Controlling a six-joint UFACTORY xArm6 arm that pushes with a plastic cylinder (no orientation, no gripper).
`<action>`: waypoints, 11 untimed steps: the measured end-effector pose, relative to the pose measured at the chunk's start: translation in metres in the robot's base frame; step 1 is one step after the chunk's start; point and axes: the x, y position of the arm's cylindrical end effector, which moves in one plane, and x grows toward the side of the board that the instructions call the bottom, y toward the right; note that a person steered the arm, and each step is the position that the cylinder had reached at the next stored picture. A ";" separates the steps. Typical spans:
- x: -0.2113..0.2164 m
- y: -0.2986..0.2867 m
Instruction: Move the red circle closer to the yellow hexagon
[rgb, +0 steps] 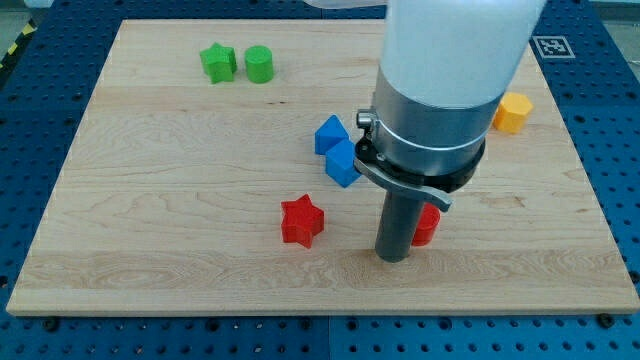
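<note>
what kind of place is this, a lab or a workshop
Probably a robotics lab bench. A wooden board lies on a blue perforated table, with small blocks such as a red star on it and a printed marker tag beside the board.

I see a pale wooden board (180, 200) lying on a blue perforated bench (40, 90). At the view's top left a green star (217, 62) and a green cylinder (259, 64) stand just beside each other. Near the middle two blue blocks (337, 150) touch. Below them, toward the view's bottom, sits a red star (301, 221). To its right the red circle (427, 225) is partly hidden behind my rod, with my tip (394, 257) on the board just left of it. The yellow hexagon (514, 112) rests near the view's right edge, well apart from the red circle.
</note>
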 end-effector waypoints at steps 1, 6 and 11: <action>-0.001 0.000; -0.022 0.060; -0.053 0.099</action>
